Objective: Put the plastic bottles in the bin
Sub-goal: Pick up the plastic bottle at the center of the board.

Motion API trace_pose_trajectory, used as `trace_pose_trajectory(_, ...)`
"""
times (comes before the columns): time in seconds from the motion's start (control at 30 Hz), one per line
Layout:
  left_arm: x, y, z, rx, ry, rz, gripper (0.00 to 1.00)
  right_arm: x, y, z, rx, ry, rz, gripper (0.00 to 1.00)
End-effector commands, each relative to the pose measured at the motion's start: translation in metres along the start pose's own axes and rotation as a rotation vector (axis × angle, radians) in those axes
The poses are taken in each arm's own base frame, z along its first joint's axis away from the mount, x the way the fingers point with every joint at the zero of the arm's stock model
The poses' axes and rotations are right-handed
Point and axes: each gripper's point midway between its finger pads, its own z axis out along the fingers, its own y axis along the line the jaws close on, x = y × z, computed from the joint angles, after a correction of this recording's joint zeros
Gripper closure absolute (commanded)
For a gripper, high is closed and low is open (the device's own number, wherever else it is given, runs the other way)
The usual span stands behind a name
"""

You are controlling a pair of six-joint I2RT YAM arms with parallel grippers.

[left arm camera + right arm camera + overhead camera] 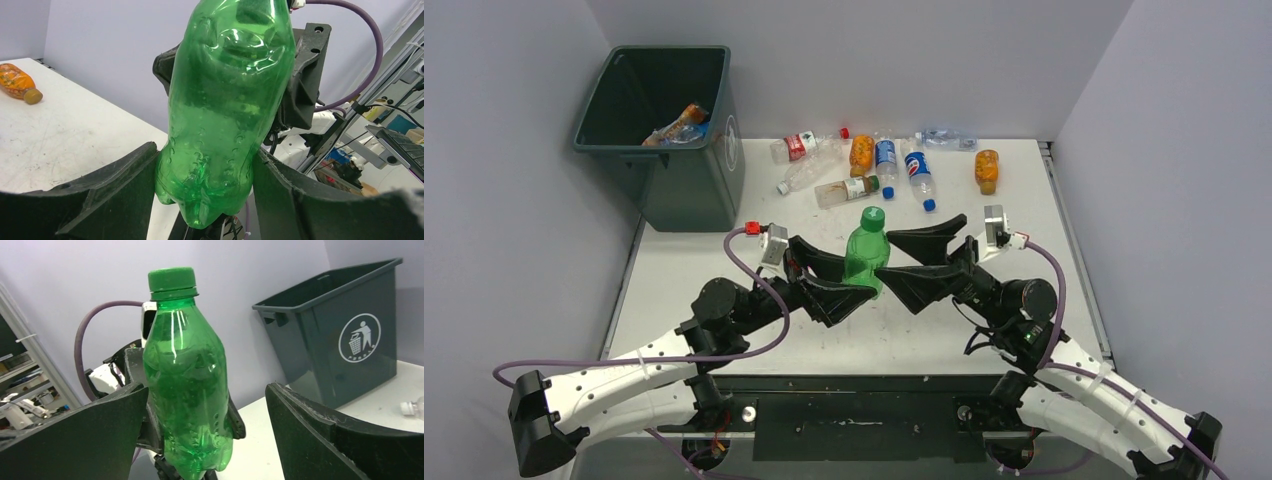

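Your left pincer (859, 279) clamps a green plastic bottle (867, 250). Your right pincer (887, 258) gapes facing it; loose bottles (886, 165) lie beyond

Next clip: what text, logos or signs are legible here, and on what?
"Pepsi" is legible on one lying bottle's label.
Pictogram, with lettering too small to read: a figure dropping litter into a basket, on the round white sticker on the bin.
Other labels on the lying bottles: too small to read.
The green bottle shows no label.
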Motion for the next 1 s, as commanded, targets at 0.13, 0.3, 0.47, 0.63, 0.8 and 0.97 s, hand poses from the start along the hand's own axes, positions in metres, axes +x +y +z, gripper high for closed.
trace_pose_trajectory(0.13, -0.013, -0.005, -0.001, 0.012, -0.054, 0.011, 0.86, -0.010, 0.016, 0.002, -0.056, -0.030, -0.026, 0.10)
trace_pose_trajectory(0.3, -0.005, -0.004, 0.006, 0.015, -0.006, 0.015, 0.88, 0.013, 0.007, 0.020, -0.028, 0.069, -0.005, 0.03)
trace_pose_trajectory(0.47, -0.005, -0.007, 0.007, 0.026, 0.002, 0.025, 0.89, 0.027, -0.005, 0.025, 0.023, 0.102, -0.003, 0.23)
trace_pose_trajectory(0.63, -0.006, -0.004, 0.003, 0.016, -0.016, 0.034, 0.87, 0.028, -0.011, 0.020, 0.054, 0.090, -0.008, 0.47)
trace_pose_trajectory(0.8, -0.010, -0.001, -0.005, 0.002, -0.051, 0.039, 0.02, 0.026, -0.012, 0.011, 0.064, 0.108, -0.084, 0.61)
trace_pose_trajectory(0.97, -0.039, 0.001, -0.025, -0.058, -0.144, 0.144, 0.04, 0.036, -0.018, -0.004, 0.077, 0.210, -0.221, 0.66)
